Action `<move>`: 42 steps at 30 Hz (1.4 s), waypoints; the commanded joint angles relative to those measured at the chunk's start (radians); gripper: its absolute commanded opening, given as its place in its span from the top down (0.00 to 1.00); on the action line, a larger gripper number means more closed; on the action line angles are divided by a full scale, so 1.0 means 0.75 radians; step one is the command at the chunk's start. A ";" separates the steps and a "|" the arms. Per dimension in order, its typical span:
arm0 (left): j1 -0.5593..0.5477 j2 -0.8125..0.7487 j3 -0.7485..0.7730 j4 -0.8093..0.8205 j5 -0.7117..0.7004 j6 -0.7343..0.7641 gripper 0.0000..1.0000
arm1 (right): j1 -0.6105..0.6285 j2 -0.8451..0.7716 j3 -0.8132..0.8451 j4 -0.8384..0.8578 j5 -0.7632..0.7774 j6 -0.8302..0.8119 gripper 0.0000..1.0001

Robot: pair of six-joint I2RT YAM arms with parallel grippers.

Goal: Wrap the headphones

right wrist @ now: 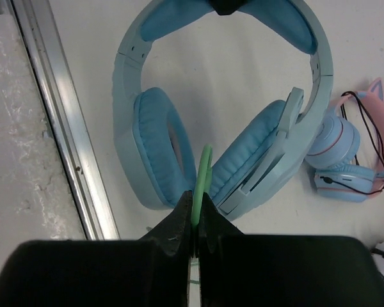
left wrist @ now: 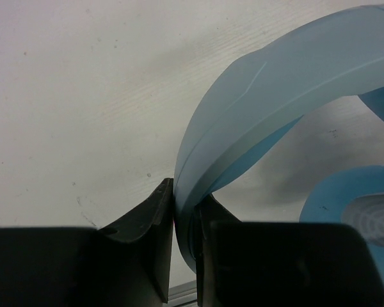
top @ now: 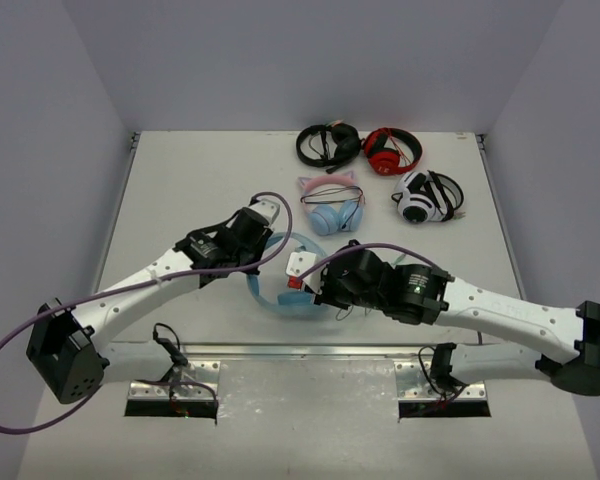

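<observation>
The headphones (top: 280, 300) are held above the white table (top: 200, 180), a little left of its middle and close to its near edge, just on the far side of the metal rail (right wrist: 57, 128) that runs along that edge. They are between the 2 arms, which reach in from the left and the right.

The left gripper (left wrist: 185, 192) is clamped on the wide blue headband (left wrist: 256, 96). Its 2 dark fingers press against either face of the band, which arches up and away from them. Part of 1 padded cup (left wrist: 358, 204) shows at the right edge of the left wrist view.

The right gripper (right wrist: 196, 201) is pinched tight on the thin pale green cable (right wrist: 201, 176). A short loop of the cable stands up out of the closed fingertips, right in front of the gap between the 2 cups. In the right wrist view both blue ear pads are visible, angled toward each other, with the headband curving over them toward the top of the view. A dark finger sits on the top of the band.

4 other sets rest on the far right part of the table. The pink-and-blue cat-ear headphones (top: 332, 205) are nearest, just beyond the blue pair. The white-and-black headphones (top: 425, 197) lie to their right. The black headphones (top: 327, 143) and the red headphones (top: 392, 150) sit side by side at the far edge.
</observation>
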 commanded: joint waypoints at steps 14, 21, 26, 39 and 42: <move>-0.096 -0.226 -0.086 0.244 0.142 -0.012 0.99 | 0.009 0.303 0.456 -0.057 0.155 -0.216 0.91; -0.110 -0.224 -0.086 0.236 0.128 -0.016 0.99 | 0.009 0.281 0.431 -0.047 0.183 -0.214 0.83; -0.118 -0.222 -0.092 0.240 0.142 -0.016 0.99 | 0.011 0.303 0.425 -0.051 0.228 -0.244 0.88; -0.128 -0.189 -0.094 0.218 0.097 -0.026 0.99 | 0.006 0.301 0.527 -0.239 0.278 -0.342 0.72; -0.128 -0.191 -0.094 0.222 0.103 -0.026 0.99 | 0.006 0.307 0.529 -0.235 0.294 -0.357 0.78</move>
